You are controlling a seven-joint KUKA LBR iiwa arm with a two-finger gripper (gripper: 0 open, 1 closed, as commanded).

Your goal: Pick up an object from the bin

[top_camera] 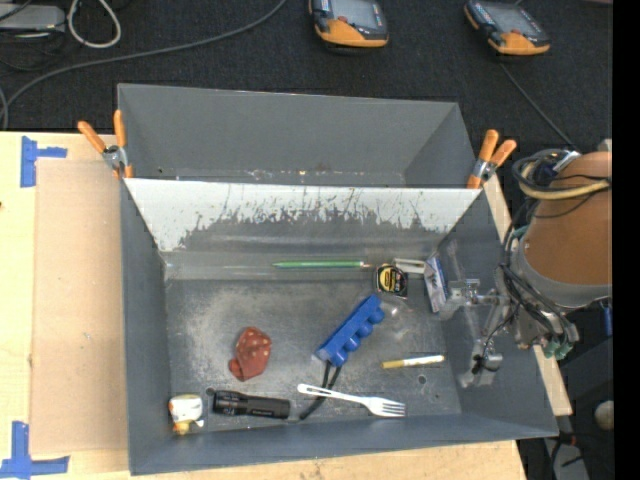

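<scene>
Black torch (pixel 250 405) and white fork (pixel 352 399) toward the bin's near side; jaws, state unclear, right of a white-yellow stick (pixel 413 363).

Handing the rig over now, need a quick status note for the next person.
Gripper: low by the bin's right wall, nothing visibly in it.
Nearest things: pale stick just bin-inward of it, clear packet further back.
Blue block, white fork, black torch and red lump lie on the floor.
Done: no pick yet.
Left: grasp one thing, lift it out.
</scene>
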